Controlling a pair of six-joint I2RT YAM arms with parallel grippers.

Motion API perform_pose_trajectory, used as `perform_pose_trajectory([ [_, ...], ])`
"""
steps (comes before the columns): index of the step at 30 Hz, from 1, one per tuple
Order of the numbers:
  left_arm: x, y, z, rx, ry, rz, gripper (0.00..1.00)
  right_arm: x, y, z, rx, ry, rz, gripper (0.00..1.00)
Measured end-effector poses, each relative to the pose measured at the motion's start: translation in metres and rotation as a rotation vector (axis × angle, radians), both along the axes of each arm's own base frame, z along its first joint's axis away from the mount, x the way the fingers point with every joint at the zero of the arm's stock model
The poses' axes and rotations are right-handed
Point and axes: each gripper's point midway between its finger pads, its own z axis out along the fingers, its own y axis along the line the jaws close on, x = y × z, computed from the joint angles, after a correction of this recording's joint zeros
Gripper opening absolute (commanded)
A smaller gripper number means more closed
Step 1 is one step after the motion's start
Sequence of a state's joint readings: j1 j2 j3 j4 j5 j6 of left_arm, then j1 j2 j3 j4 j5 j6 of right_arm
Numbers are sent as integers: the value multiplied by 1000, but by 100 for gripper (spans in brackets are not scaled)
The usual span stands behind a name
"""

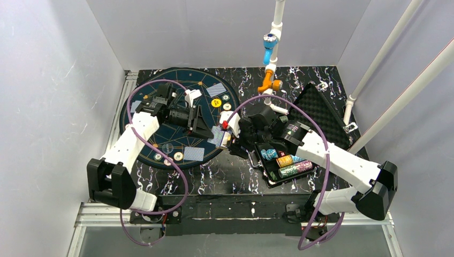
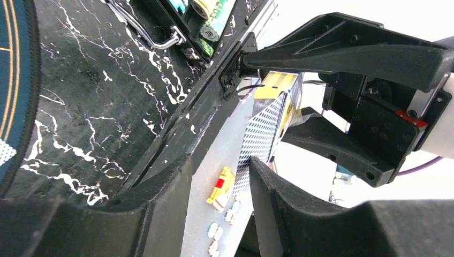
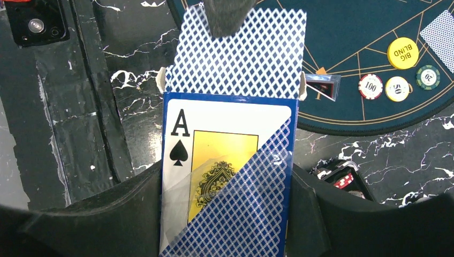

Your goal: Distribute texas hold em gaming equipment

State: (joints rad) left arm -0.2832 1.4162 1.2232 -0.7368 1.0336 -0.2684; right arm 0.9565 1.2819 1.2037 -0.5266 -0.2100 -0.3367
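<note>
My right gripper (image 3: 227,214) is shut on a card box (image 3: 230,176) printed with an ace of spades, held upright near the table's middle (image 1: 227,140). A blue-backed playing card (image 3: 251,59) sticks up out of the box's open top. My left gripper (image 2: 219,163) reaches in from the left (image 1: 206,128). The card's edge (image 2: 262,128) lies against one of its fingers (image 2: 284,198), and a gap shows to the other finger. One of the left gripper's fingertips (image 3: 225,13) overlaps the card's top. Chips (image 3: 402,52) (image 3: 370,86) and cards (image 1: 194,154) lie on the round mat (image 1: 160,144).
An open black case (image 1: 267,179) with rows of chips (image 1: 286,163) sits at the right, under my right arm, with its foam lid (image 1: 321,112) propped behind. A white pipe with blue and orange fittings (image 1: 270,59) stands at the back. Walls close in on both sides.
</note>
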Motion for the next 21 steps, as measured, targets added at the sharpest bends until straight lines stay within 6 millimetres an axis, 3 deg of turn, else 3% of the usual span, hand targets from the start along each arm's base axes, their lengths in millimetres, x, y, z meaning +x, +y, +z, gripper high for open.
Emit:
perform_pose_trajectory([
  [4, 1, 5, 6, -11, -50, 1, 59, 1, 0, 1, 2, -2, -1, 1],
  [9, -9, 4, 28, -69, -115, -19, 60, 1, 0, 1, 3, -3, -1, 1],
  [15, -12, -6, 30, -74, -124, -37, 42, 1, 1, 1, 5, -3, 0, 1],
  [21, -10, -4, 14, -20, -77, -21, 2, 1, 1, 5, 10, -8, -1, 1],
])
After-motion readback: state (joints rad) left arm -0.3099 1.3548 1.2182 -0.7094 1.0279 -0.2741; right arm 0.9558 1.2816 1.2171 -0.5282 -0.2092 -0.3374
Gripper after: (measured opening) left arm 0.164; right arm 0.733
